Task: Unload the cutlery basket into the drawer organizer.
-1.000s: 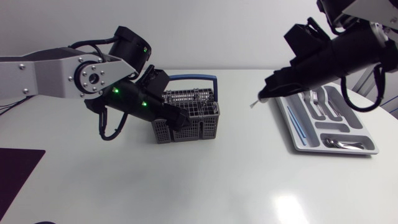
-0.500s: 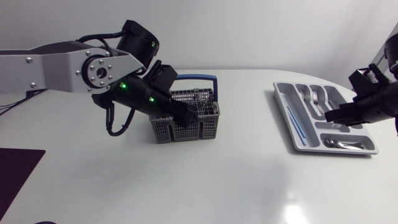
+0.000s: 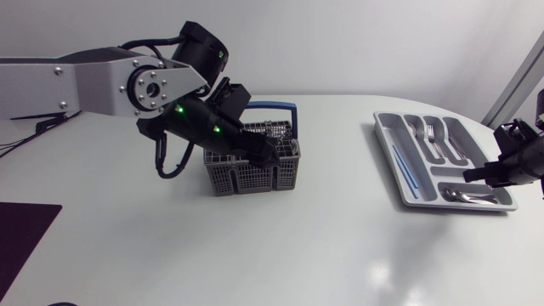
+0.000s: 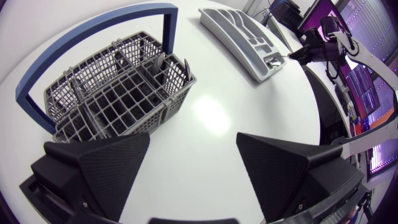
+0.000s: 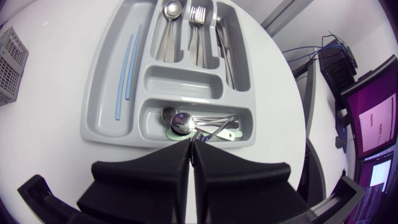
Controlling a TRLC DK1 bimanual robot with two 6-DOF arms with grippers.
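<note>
Clock: seen from above, 12 o'clock is the far edge of the table [image 3: 280, 246].
Basket: the grey basket [image 4: 124, 106] stands upright at about 10 o'clock from the table's middle.
Handle: a blue handle [image 4: 93, 43] arches over the basket.
Inside the basket: a few dark pieces stick up in one pocket. I cannot tell what they are.
Left arm: the left arm [image 3: 85, 85] comes in from 9 o'clock and bends down to the basket.
Left gripper: the left gripper [image 4: 193, 165] is above the basket's 3 o'clock half. I cannot tell if it touches the basket.
Left fingers: the fingers [image 4: 115, 165] are far apart, with only bare table between them.
Drawer organizer: the grey drawer organizer [image 5: 186, 79] lies flat at 3 o'clock, well apart from the basket.
In the organizer: forks [image 5: 198, 28] and knives [image 5: 225, 46] lie in pockets side by side. Two thin blue sticks lie in the long pocket, and spoons [image 5: 180, 121] lie in the end pocket.
Right gripper: the right gripper [image 5: 191, 155] is over the organizer's 5 o'clock end, just by the spoons.
Right fingers: they are pressed tight together, and I see nothing between them.
</note>
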